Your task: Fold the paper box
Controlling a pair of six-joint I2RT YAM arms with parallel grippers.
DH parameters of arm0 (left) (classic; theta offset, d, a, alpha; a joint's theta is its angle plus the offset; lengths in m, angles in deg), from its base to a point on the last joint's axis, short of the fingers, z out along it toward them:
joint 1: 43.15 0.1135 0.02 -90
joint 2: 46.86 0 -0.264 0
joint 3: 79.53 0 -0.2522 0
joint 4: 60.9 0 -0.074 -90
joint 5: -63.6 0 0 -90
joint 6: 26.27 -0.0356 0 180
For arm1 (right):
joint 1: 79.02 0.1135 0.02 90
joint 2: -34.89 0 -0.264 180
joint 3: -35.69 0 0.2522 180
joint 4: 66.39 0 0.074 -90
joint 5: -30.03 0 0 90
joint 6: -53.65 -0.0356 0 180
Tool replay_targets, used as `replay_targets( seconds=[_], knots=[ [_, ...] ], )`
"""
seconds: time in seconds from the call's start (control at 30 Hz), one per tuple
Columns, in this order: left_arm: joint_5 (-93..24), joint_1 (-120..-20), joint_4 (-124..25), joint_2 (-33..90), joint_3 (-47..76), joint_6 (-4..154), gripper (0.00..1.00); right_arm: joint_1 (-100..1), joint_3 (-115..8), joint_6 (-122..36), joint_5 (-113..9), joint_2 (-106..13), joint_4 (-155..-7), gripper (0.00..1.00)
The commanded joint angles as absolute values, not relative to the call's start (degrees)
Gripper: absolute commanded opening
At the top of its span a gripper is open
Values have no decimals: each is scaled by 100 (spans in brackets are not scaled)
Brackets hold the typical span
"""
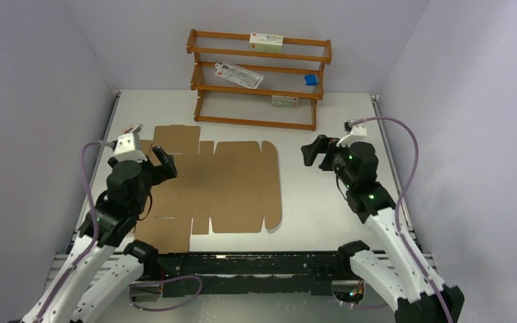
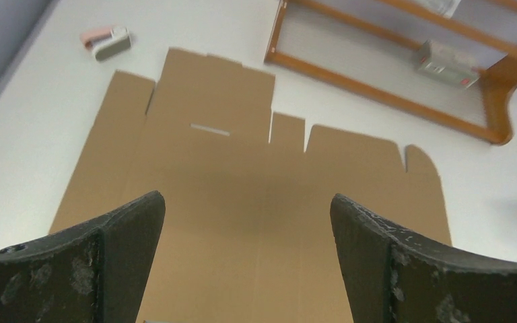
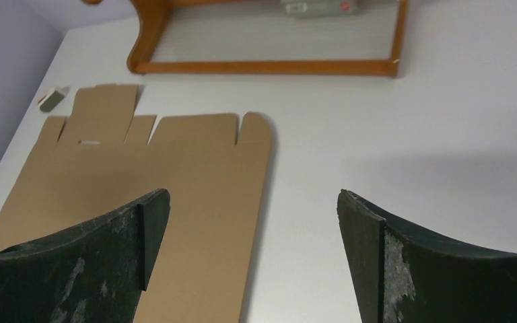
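Observation:
The paper box is a flat brown die-cut cardboard sheet, lying unfolded on the white table left of centre. My left gripper is open and empty, hovering over the sheet's left part. In the left wrist view the sheet fills the space beyond the left gripper. My right gripper is open and empty, above bare table just right of the sheet's right edge. In the right wrist view that edge of the sheet runs between the fingers of the right gripper.
An orange-brown wooden rack stands at the back of the table with small white cartons and a blue item on its shelves. A small pink and grey object lies by the sheet's far left corner. Walls enclose the table.

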State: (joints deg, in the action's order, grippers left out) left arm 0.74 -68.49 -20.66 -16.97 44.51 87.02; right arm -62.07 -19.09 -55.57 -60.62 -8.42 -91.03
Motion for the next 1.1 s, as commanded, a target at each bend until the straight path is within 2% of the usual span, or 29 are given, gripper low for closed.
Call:
replay_targets(
  seconds=[0.0, 0.3, 0.53, 0.77, 1.07],
  knots=[
    [-12, -6863, -1849, -1066, 4588, 9357, 98, -6191, -1753, -5941, -5083, -1678, -8250, 100],
    [-560, -6846, -2200, 12, 4961, 9995, 98, -6188, -1719, -6275, -4278, -4008, -6740, 100],
    [-589, -6830, -2649, 521, 5460, 10638, 98, -6190, -2330, -6293, -4031, -5626, -6306, 100],
    [-728, -6811, -2897, 792, 5649, 10701, 98, -6197, -2821, -6334, -3883, -6606, -6093, 96],
    [-893, -6811, -2967, 956, 5700, 10688, 98, -6206, -3035, -6658, -3425, -7303, -5669, 92]
  ],
)
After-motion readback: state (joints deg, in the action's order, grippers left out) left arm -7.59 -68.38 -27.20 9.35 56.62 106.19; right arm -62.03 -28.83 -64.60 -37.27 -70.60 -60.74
